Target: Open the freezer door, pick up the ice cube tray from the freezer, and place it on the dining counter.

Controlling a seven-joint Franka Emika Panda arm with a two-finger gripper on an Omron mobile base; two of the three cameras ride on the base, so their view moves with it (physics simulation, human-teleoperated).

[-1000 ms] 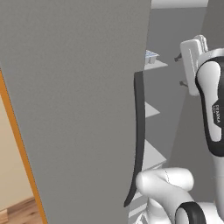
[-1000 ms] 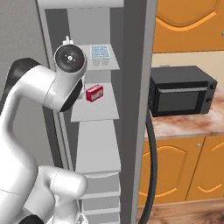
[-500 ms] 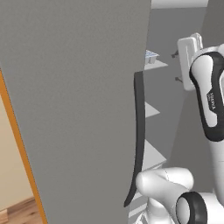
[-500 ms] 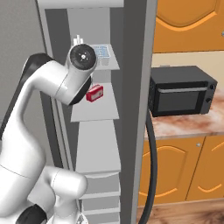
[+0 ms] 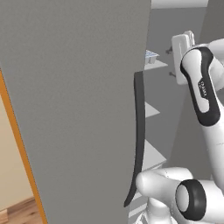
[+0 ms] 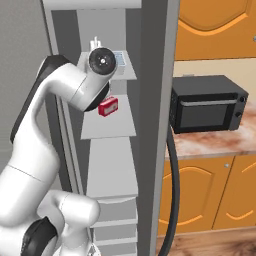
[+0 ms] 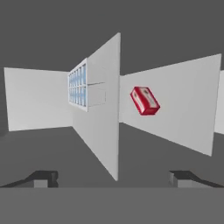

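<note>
Pincer (image 7: pixel 112 178) spread wide, holding nothing, short of the ice cube tray (image 7: pixel 78 86) on its shelf.

Matte grey freezer door (image 5: pixel 78 100), pale blue gridded ice cube tray (image 7: pixel 78 91), red box (image 7: pixel 145 100), black microwave (image 6: pixel 207 103).

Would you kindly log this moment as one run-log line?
phase: reaching into freezer | grey freezer door: open | two-finger gripper: open, empty | light blue ice cube tray: on shelf, ungrasped | small red box: next shelf
</note>
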